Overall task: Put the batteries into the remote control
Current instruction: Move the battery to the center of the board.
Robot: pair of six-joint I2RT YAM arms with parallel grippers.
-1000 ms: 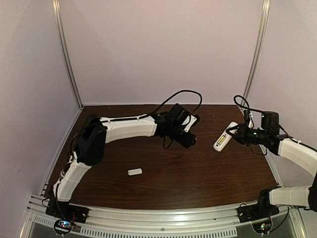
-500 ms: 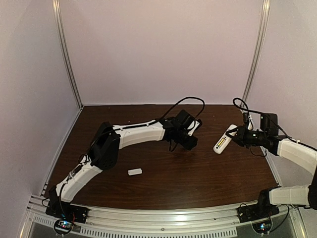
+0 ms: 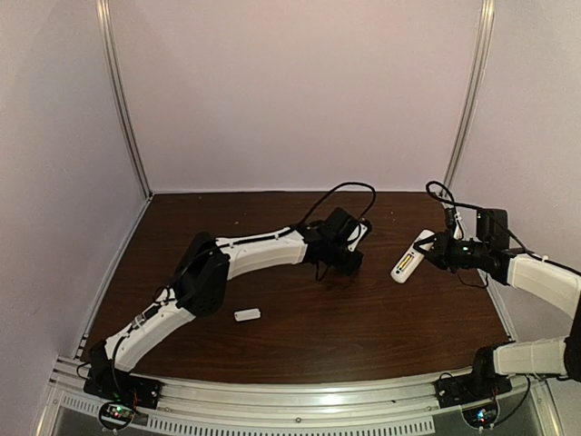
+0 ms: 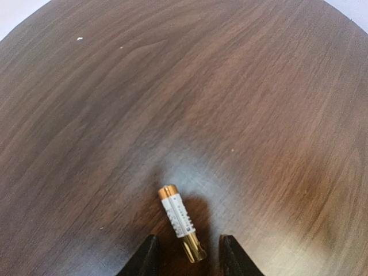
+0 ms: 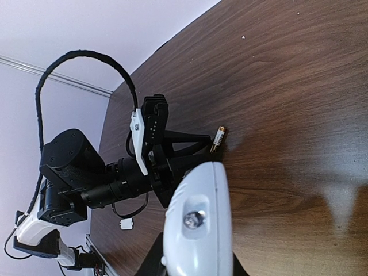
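- Dark wood table point(image 3: 300, 336) filled the floor of the top view, boxed in by pale lilac walls point(image 3: 290, 91).
- I saw the left arm stretched out across the table towards the middle of the frame, with the left gripper point(image 3: 348, 265) down at the surface.
- On the left wrist view its fingers point(image 4: 145, 260) were spread apart at the bottom edge, one on each side of a battery point(image 4: 181, 223).
- That battery lay flat on the wood, its near end between the fingertips and its gold-capped far end pointing up-frame and slightly left. I could not tell whether either finger touched it.
- The right gripper point(image 3: 438, 249) sat at the right of the top view, pinching one end of the remote point(image 3: 410, 252). The remote slanted down and left, towards the left gripper but well apart from it.
- A yellowish patch showed on the remote's upper face; I could not tell what it was.
- On the right wrist view the remote's rounded end filled the lower middle, with the battery beyond it on the table, just by the left gripper's tips.
- A small white cover point(image 3: 246, 315) lay alone on the table, lower left of centre.
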